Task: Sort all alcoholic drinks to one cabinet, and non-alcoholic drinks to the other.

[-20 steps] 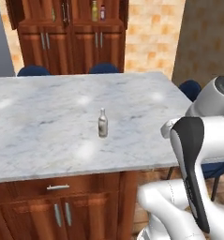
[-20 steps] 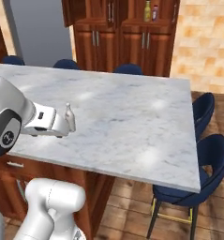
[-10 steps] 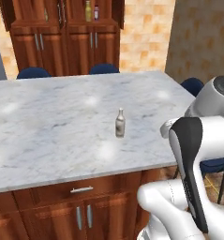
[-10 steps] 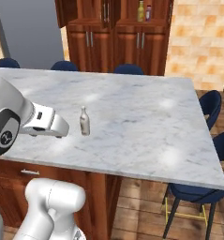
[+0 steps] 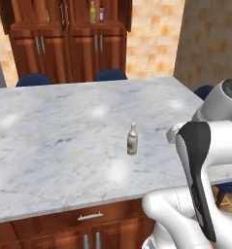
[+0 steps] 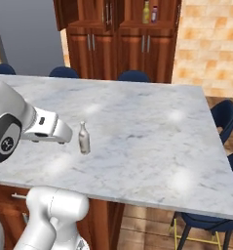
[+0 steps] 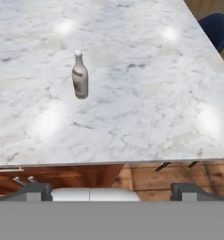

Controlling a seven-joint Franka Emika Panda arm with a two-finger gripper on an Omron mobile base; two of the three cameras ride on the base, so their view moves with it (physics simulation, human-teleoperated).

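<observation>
A small pale whitish slim-necked bottle [image 5: 132, 139] [image 6: 84, 139] [image 7: 79, 76] stands upright on the marble island top [image 5: 49, 141] [image 6: 152, 132] [image 7: 146, 93], alone. My gripper [image 7: 111, 191] hangs back over the island's near edge, well short of the bottle, its fingertips [image 7: 36, 190] wide apart and nothing between them: open. On an upper shelf of the reddish-brown cabinet [image 5: 69, 46] [image 6: 127, 46] behind the island stand the mustard-yellow bottle [image 5: 92, 11] [image 6: 146, 11] and the maroon bottle [image 5: 102, 13] [image 6: 154, 13], side by side.
Blue chairs ring the island: on the far side [image 5: 110, 74] [image 6: 132, 75] and at the right end [image 6: 225, 112] [image 7: 217, 27]. Drawers with silver handles [image 5: 91, 216] sit under the near edge. A grey wall panel [image 6: 25, 34] stands left of the cabinet.
The whole picture has shifted: the base has driven, and island and bottle now sit closer and more central. The bottle itself has not moved on the top. The gripper stays open.
</observation>
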